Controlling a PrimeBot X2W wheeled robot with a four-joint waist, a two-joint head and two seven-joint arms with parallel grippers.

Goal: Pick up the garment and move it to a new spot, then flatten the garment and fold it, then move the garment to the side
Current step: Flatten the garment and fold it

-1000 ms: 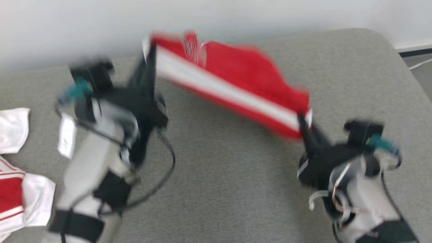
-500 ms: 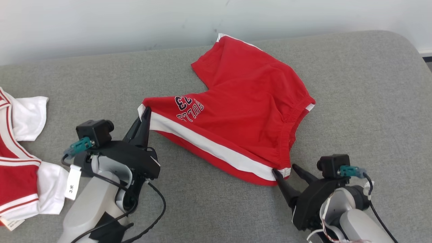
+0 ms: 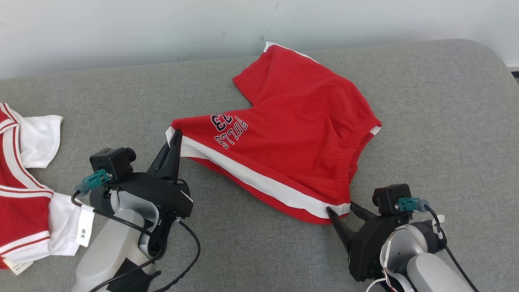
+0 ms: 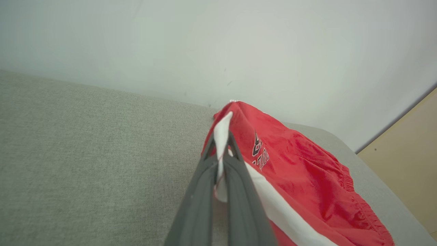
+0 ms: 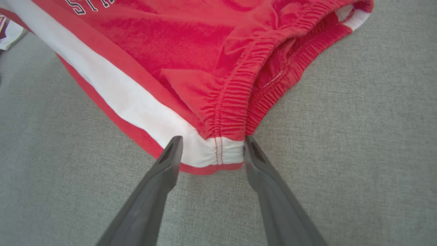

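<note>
Shorts: the red cotton shorts with a white side stripe and navy lettering lay mostly spread on the grey fabric cushion. They sat toward the back, near the pale wall, and stretched between the two grippers.

Left gripper: the left gripper had its fingers pressed together, pinching the white-trimmed leg hem corner. In the left wrist view the stripe end ran up between the fingers and that corner was held a bit off the cushion.

Right gripper: the right gripper had its jaws spread. One tip sat on each side of the white waistband corner, low at the cushion and not clamping anything. I couldn't tell if the tips brushed the cloth.

Why held like that: my guess is the two corners at opposite ends of the side stripe were picked so that edge would pull straight. That's a handy baseline for flattening.

Stage: looked to me like the move to a new spot was done and flattening was underway, with folding not begun. The far leg was bunched and the waistband gaped open.

Neighbour: a red-and-white jersey lay at the cushion's left end, well apart from the shorts.

Watch out: if the left pinch lets go carelessly, that lifted corner could flop back over itself.
</note>
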